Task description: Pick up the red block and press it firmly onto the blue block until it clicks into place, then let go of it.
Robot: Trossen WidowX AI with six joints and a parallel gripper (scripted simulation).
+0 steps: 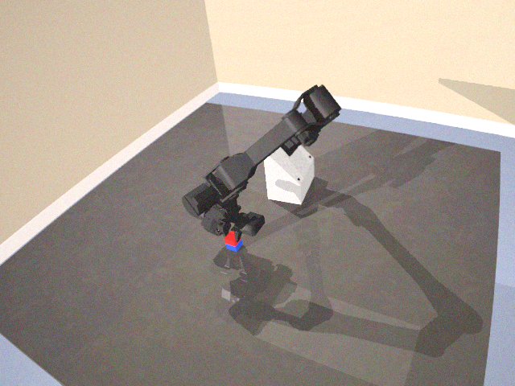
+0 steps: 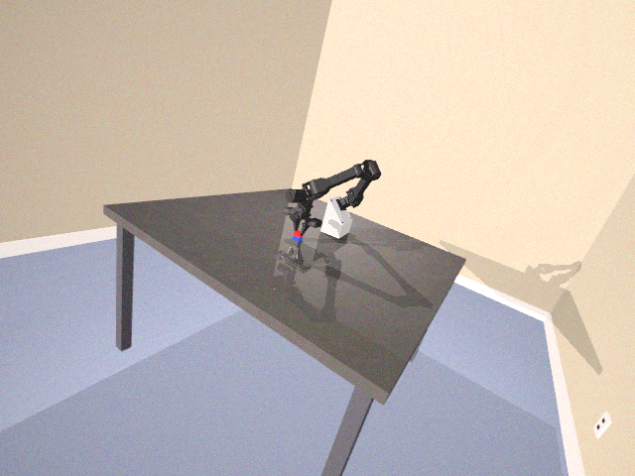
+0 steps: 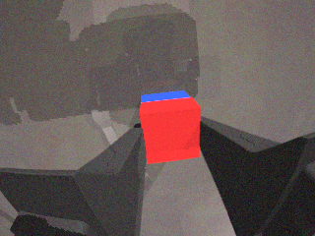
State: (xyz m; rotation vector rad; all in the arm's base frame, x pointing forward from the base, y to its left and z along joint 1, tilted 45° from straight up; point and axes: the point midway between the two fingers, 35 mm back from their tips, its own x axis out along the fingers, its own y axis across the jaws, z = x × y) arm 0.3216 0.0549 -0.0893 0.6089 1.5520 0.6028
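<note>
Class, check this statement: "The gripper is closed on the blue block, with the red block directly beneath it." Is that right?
Not quite: the colours are swapped. The gripper is closed on the red block, with the blue block directly beneath it, as the top view shows.

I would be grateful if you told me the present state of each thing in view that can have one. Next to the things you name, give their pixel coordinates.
black parallel-jaw gripper (image 1: 234,237) (image 2: 298,234) (image 3: 171,133): closed on the red block
red cube-shaped block (image 1: 231,239) (image 2: 297,234) (image 3: 171,135): gripped, directly above the blue block; whether clicked in, cannot tell
blue square block (image 1: 233,246) (image 2: 298,238) (image 3: 164,96): beneath the red one, mostly hidden in the wrist view
</note>
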